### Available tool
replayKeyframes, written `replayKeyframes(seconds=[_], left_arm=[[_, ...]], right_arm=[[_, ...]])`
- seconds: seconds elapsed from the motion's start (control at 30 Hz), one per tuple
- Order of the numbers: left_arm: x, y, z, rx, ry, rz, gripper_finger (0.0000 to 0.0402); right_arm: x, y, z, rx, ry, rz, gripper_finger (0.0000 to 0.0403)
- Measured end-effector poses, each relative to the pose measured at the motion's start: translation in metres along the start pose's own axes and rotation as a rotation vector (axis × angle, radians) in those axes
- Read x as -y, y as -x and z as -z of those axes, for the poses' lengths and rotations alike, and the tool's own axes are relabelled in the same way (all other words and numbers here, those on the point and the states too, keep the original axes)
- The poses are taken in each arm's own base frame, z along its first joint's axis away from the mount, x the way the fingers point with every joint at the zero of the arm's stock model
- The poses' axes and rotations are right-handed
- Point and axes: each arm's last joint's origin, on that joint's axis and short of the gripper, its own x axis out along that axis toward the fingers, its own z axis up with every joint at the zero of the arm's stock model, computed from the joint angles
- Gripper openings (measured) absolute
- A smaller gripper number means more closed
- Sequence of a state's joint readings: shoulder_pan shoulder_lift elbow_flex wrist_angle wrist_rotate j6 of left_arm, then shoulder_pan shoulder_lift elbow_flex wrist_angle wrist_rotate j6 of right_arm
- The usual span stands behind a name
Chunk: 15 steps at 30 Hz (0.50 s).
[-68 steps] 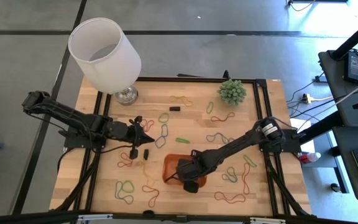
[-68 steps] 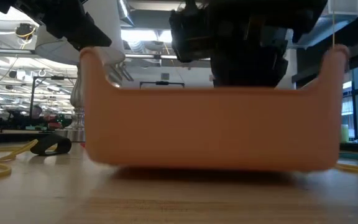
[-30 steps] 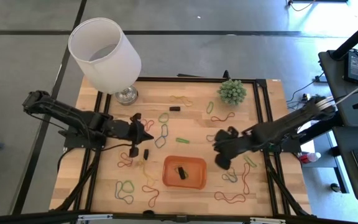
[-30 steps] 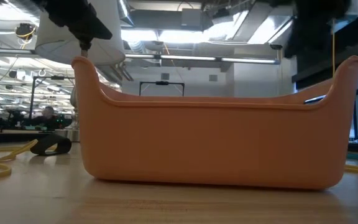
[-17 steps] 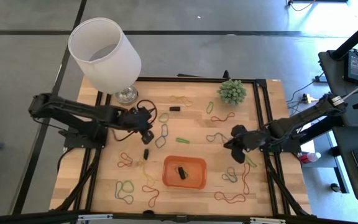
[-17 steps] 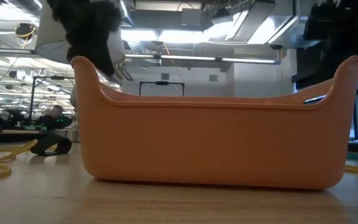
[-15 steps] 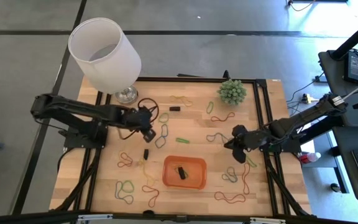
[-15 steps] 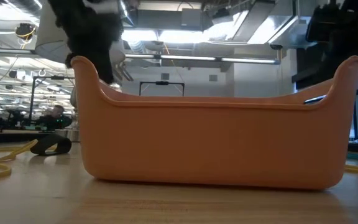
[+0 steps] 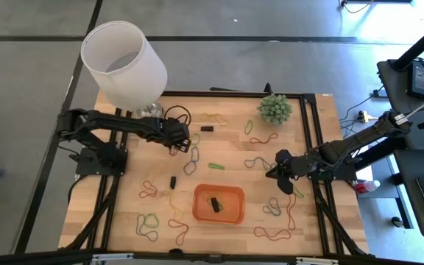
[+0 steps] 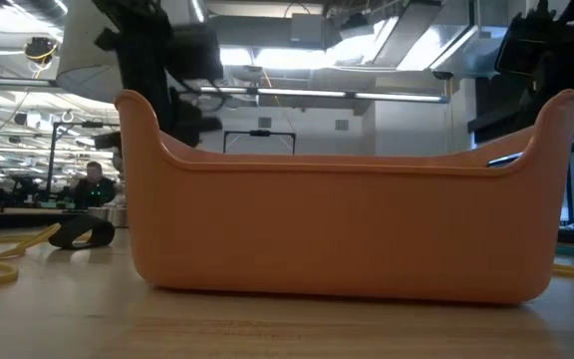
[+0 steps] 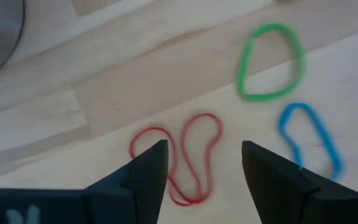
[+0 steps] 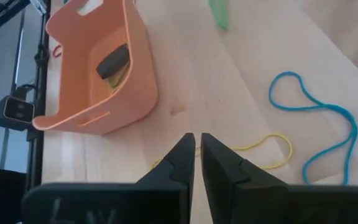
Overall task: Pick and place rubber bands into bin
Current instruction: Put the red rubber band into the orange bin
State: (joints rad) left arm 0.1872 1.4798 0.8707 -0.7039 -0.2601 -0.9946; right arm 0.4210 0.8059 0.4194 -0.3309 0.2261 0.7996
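Nearest: the small shallow orange plastic bin (image 10: 337, 234) sits on the wooden bench (image 9: 230, 147), near-centre. Count: 1 bin. Inside, 1 small solid black piece (image 12: 112, 60), w/ a bit of yellow showing under it, poss. a band, can't confirm.

Change #1: right gripper (image 12: 197, 143) was down over the bin approx 2 s ago. It's now pulled back to the bench's right side, well apart from the bin. Jaws narrow, almost touching, nothing between them. So that drop looks done, and the right arm is free for another pick. A blue loop and a yellow loop lie just beside it.

Change #2: left gripper (image 9: 177, 141) has moved from mid-left toward the far edge, and its jaws went from closed to wide. They now straddle a thin red rubber band (image 11: 216, 134) lying flat, not yet held. Likely next pick. A green loop (image 11: 271, 62) and a blue loop (image 11: 309, 140) lie near it.

Bands loose on bench: approx 17 by the high view (red, green, yellow, blue, tan), some overlapping, so not exact. Most of the task remains. Black pieces on bench: 2.

Farthest: 1 white cylindrical lampshade (image 9: 124, 65), far-left; 1 small green potted plant (image 9: 274, 108), far-right.
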Motion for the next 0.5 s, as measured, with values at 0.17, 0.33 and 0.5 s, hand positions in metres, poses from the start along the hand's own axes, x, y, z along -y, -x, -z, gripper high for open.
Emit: replayKeyframes(seconds=[0.17, 0.33, 0.5], left_arm=[[0.003, -0.02, 0.003, -0.034, -0.071, -0.069, 0.0192], [0.006, -0.035, 0.008, -0.112, -0.097, -0.09, 0.017], [0.008, -0.048, 0.013, -0.199, -0.106, -0.1, 0.0126]], right_arm=[[-0.001, 0.0, -0.001, 0.015, -0.067, 0.0, 0.0032], [-0.004, 0.0, -0.005, 0.06, -0.107, -0.039, 0.0032], [-0.008, 0.001, -0.012, 0.169, -0.13, -0.043, 0.0032]])
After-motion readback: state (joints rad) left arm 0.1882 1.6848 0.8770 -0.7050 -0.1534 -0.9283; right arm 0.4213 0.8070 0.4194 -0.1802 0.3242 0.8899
